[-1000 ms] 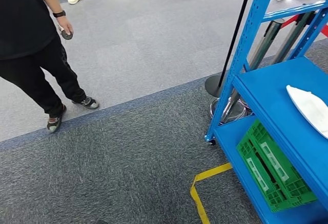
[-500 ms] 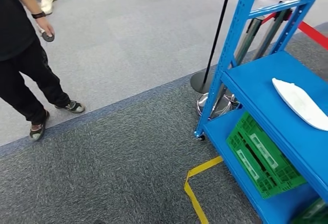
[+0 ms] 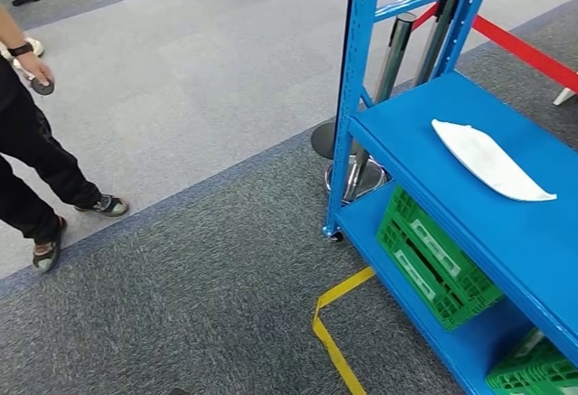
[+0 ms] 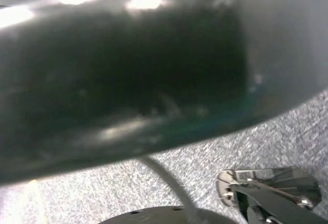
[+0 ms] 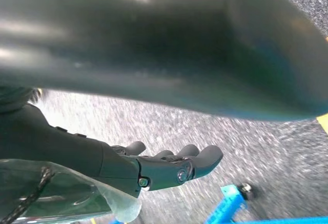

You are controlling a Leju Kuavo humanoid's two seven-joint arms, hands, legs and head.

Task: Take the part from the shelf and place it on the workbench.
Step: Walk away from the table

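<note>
Lying flat on the blue shelf [image 3: 436, 164] at right, the white part [image 3: 489, 160] waits still out of reach. Right hand [image 5: 166, 167] hangs low beside the body, fingers loosely released, holding nothing; the left hand's fingers I cannot tell.

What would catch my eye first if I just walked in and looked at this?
Probably the bright blue shelf on the right, with a long white part lying flat on its middle level and green crates below. Then the person in black standing at the left, on the grey carpet.
</note>
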